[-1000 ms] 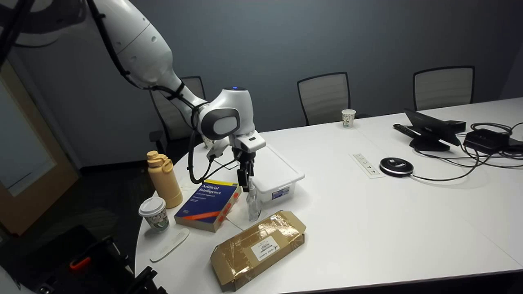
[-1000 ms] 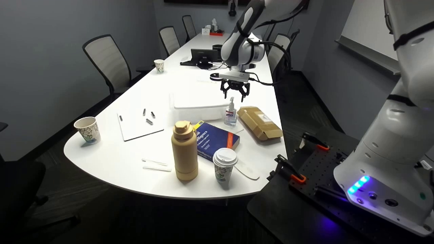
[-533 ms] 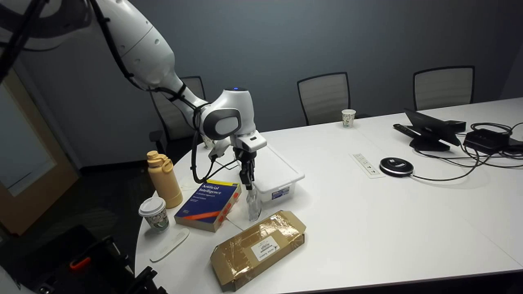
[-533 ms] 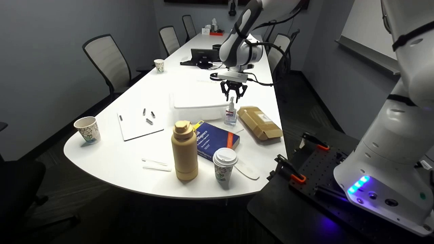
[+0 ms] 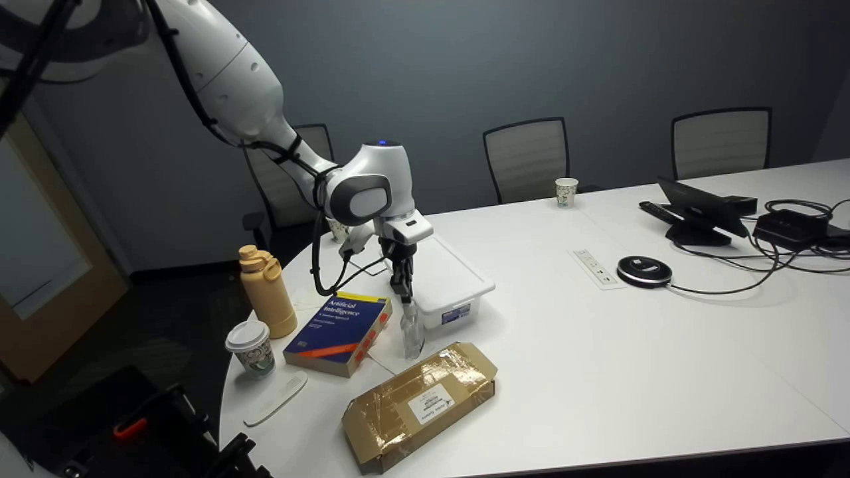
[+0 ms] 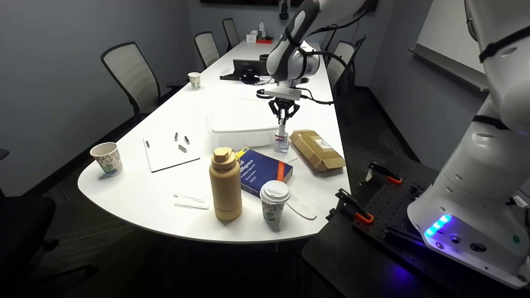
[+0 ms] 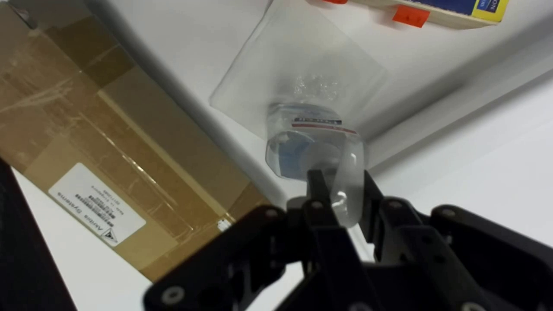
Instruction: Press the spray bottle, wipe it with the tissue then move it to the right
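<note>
The spray bottle (image 6: 281,142), a small clear pump bottle, stands upright on the table in both exterior views. From above, the wrist view shows its clear body (image 7: 293,151) and pale pump head (image 7: 351,181). My gripper (image 7: 341,175) points down over it, its two dark fingers (image 7: 318,185) on either side of the pump head and touching it. In an exterior view the gripper (image 6: 282,121) has its tips drawn together at the bottle's top. What looks like a tissue (image 6: 261,27) sticks up at the table's far end, small in view.
A white lidded bin (image 5: 441,279) stands close beside the bottle. On other sides are a brown cardboard box (image 5: 425,405) and a thick blue book (image 5: 342,328). A translucent sheet (image 7: 298,56) lies beneath the bottle. The tan bottle (image 6: 225,186) and a lidded cup (image 6: 274,203) stand beyond the book.
The jaws have come in from wide apart onto the pump head. In the exterior views my gripper has hardly moved over the bottle. The bottle keeps its place.
</note>
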Available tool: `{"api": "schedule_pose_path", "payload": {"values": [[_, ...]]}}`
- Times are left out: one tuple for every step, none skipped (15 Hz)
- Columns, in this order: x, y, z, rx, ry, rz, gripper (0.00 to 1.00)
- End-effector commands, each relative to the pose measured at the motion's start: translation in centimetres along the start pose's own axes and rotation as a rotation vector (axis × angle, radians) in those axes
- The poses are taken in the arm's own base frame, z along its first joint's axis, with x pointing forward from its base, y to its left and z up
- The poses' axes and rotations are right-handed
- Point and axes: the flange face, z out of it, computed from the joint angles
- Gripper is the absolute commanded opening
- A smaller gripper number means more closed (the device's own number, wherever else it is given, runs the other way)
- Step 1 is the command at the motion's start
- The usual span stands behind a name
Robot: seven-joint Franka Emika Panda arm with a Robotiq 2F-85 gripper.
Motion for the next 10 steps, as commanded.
{"api": "schedule_pose_path", "payload": {"values": [[-0.1,-0.4,-1.2,-0.01,0.004,0.003,0.05],[-0.1,-0.4,-1.7,-0.008,0.007,0.002,0.05],[-0.3,-0.5,-2.4,-0.001,0.008,0.0,0.05],[-0.4,-0.7,-2.9,0.004,0.012,0.001,0.05],[-0.5,-0.8,-3.6,0.01,0.011,0.0,0.05],[-0.6,-0.9,-4.0,0.015,0.008,-0.001,0.05],[-0.6,-1.0,-4.6,0.018,0.008,0.0,0.05],[-0.7,-1.1,-5.1,0.02,0.003,0.0,0.05],[-0.7,-1.1,-5.7,0.017,0.0,0.003,0.05],[-0.8,-1.1,-6.4,0.013,-0.001,0.007,0.05]]}}
